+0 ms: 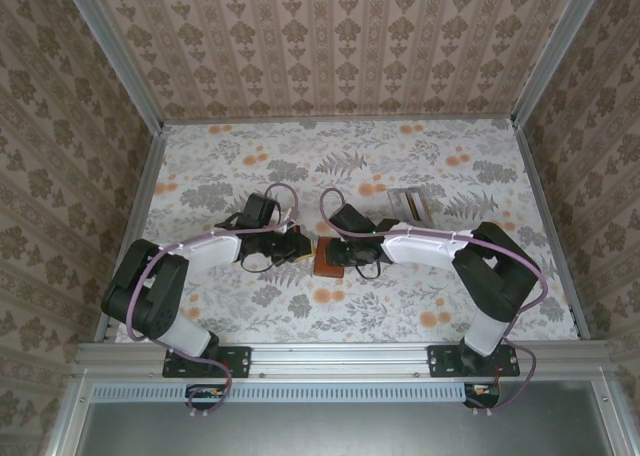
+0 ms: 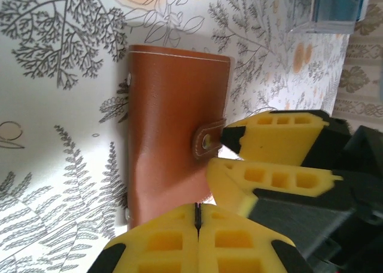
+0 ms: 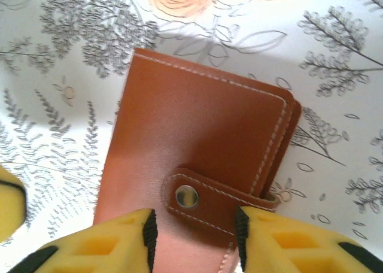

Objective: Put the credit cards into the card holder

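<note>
The card holder point(image 3: 197, 141) is seen shut and flat at the middle of the leaf-printed counter point(image 1: 450, 286): smooth reddish-brown leather, rectangular, pale-stitched, its tab point(image 3: 221, 204) fastened by a round metal snap point(image 3: 186, 196). The left fingers point(image 2: 161, 243) are pressed together at its edge. The right fingers point(image 3: 102, 249) are narrowly parted astride the tab, grip not discernible.

The card holder point(image 3: 197, 141) is reddish-brown with pale stitching and a silver snap point(image 3: 186, 196), the tablecloth point(image 1: 350, 156) white with grey ferns and orange flowers, the fingers point(image 3: 114, 246) yellow edged black, the walls point(image 1: 330, 36) beige damask.
</note>
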`<state>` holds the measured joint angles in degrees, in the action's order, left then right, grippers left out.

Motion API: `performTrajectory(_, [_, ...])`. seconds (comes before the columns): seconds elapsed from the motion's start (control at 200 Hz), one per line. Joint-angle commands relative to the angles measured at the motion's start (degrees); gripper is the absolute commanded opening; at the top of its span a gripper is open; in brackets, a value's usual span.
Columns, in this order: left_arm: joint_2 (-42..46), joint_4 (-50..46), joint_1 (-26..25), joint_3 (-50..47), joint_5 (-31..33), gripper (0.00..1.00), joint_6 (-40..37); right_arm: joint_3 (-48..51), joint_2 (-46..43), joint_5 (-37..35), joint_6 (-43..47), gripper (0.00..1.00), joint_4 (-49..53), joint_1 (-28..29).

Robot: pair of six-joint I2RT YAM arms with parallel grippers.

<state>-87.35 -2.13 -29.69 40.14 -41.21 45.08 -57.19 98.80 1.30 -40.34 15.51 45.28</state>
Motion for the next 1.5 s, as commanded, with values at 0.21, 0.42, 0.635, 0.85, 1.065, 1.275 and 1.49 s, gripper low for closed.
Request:
performTrajectory(0.21, [-0.3, -3.8, -0.4, 0.8, 1.7, 0.26, -3.0, -2.2, 1.6, -4.3, 1.0, 0.19, 3.3, -0.2])
performTrajectory(0.42, [-3.9, -7.9, -0.5, 1.9, 5.7, 0.44, -7.3, -2.5, 0.5, -4.3, 3.1, 0.28, 3.3, -0.2])
performTrajectory(0.635, [-8.2, -3.3, -2.5, 2.9, 2.3, 0.44, -6.4, -1.8, -0.4, -2.0, 1.9, 0.36, 2.9, -1.3])
performTrajectory(0.85, [-11.8, -2.9, -3.4, 5.2, 0.5, 0.41, -6.8, 0.7, 1.0, 0.4, 0.7, 0.36, 0.0, -2.8])
performTrajectory(1.065, [-11.9, -1.7, -3.6, 5.4, -0.6, 0.05, -6.4, 2.3, 2.1, 4.0, -0.3, 0.34, -4.4, -3.5])
performTrajectory(1.275, [-7.2, -3.7, -3.6, 5.3, 0.2, 0.0, -6.0, 3.9, -0.6, 5.9, 2.2, 0.36, -8.9, -3.1])
performTrajectory(1.49, [-2.7, -6.9, -3.4, 5.0, 1.9, 0.0, -3.9, 4.3, -4.1, 3.9, 4.1, 0.41, -9.2, -2.0])
